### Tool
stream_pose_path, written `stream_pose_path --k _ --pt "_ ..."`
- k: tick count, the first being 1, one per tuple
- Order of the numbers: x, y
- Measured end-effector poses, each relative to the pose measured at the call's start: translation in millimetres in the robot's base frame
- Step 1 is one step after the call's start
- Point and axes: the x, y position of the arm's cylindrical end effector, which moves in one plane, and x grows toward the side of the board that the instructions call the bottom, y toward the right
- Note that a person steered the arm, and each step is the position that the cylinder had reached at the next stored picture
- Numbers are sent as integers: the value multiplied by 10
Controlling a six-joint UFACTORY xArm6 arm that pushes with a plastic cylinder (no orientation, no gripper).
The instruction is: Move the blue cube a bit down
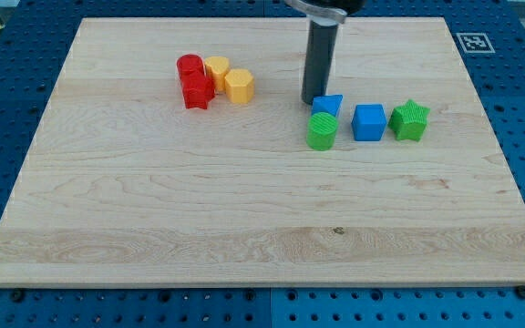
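The blue cube (368, 122) sits on the wooden board (244, 219) right of centre, between a green cylinder (322, 130) on its left and a green star block (410, 120) on its right. A second, smaller blue block (329, 104) lies just above the green cylinder, touching it. My tip (314, 99) stands at the left edge of this smaller blue block, up and to the left of the blue cube, with a gap between it and the cube.
At the upper left is a cluster: a red cylinder (189, 66), a red block (197, 90), a yellow block (217, 69) and a yellow hexagonal block (239, 86). A fiducial tag (471, 41) marks the board's top right corner.
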Motion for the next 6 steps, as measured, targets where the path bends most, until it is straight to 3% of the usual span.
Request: stream_pose_path --k 1,3,6 --pt "-64 48" --pt "-16 713" --pt "292 323"
